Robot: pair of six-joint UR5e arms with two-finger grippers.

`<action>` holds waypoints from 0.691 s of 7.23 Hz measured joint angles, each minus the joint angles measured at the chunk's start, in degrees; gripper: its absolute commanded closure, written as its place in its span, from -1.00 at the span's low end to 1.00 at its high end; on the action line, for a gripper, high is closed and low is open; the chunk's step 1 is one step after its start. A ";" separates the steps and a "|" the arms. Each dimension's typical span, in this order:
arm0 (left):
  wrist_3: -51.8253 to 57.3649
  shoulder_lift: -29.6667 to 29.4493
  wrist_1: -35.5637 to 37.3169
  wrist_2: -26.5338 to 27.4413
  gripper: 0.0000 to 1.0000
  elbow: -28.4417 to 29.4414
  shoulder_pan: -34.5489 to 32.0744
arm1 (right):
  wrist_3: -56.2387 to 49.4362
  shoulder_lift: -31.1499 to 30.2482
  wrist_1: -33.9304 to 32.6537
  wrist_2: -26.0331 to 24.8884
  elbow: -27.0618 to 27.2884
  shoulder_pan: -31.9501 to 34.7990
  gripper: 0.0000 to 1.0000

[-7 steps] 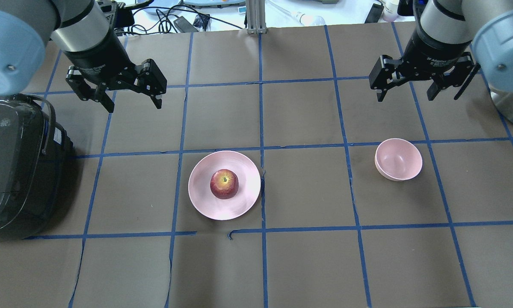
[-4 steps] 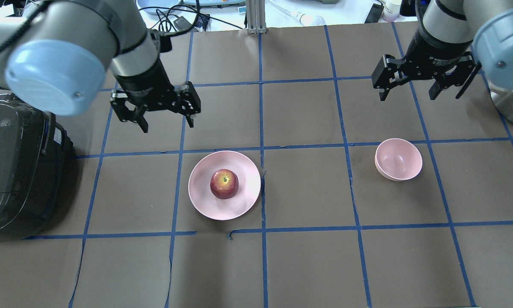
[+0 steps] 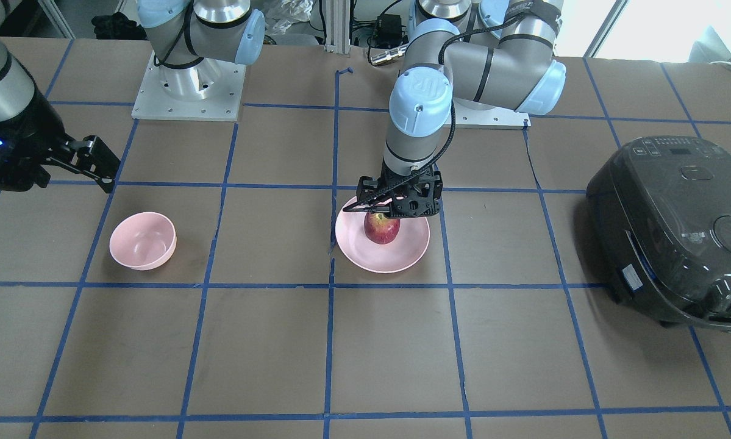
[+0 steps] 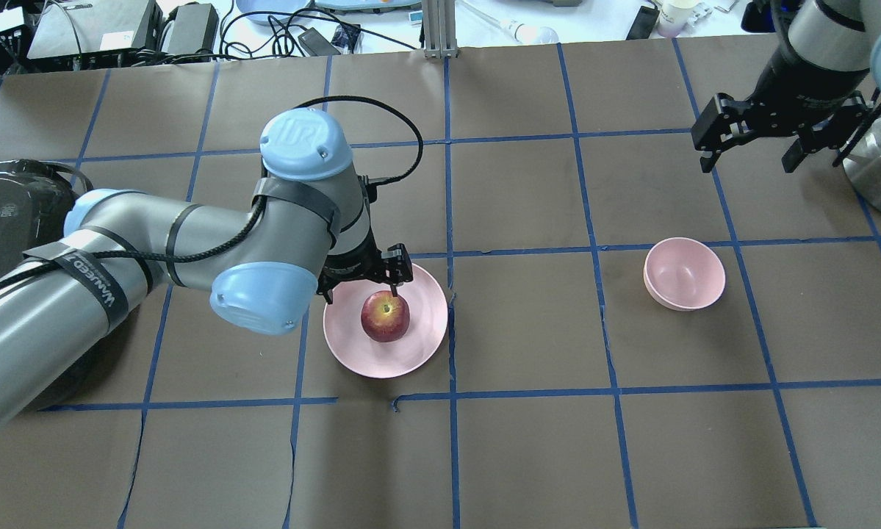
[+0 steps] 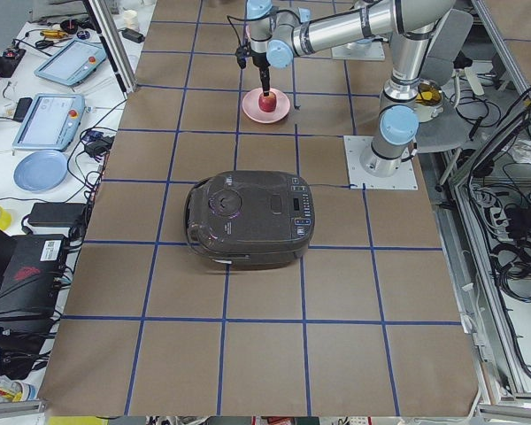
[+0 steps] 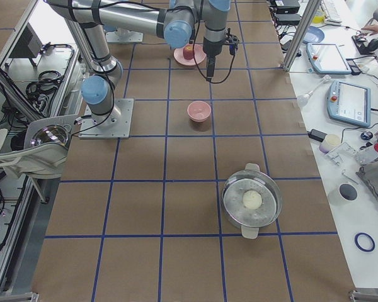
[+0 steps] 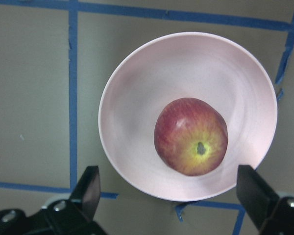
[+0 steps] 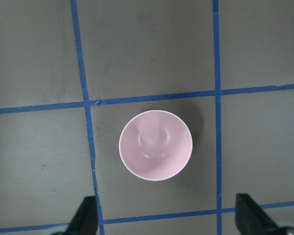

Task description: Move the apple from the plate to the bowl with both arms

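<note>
The red apple (image 4: 385, 316) with a yellowish stem patch sits on the wide pale-pink plate (image 4: 419, 344) near the table's middle. My left gripper (image 4: 367, 283) is open and hovers just above the plate's far side. It does not touch the apple. In the left wrist view the apple (image 7: 191, 136) lies on the plate (image 7: 132, 122) just ahead of the spread fingers (image 7: 89, 188). The small pink bowl (image 4: 684, 273) stands empty to the right. My right gripper (image 4: 749, 154) is open and empty, high and behind the bowl (image 8: 155, 145).
A black rice cooker (image 4: 14, 220) stands at the left edge, under my left arm. A metal pot (image 6: 252, 202) holding a white ball stands at the far right end. Blue tape lines grid the brown table.
My left arm has swung from the back left down to the plate, and its open gripper now hangs over the apple. My right gripper has drifted a little right.
</note>
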 measured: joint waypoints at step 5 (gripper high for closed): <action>-0.08 -6.00 3.82 0.63 -0.82 -0.51 -1.66 | -7.33 9.35 -14.02 0.04 8.37 -2.83 -1.00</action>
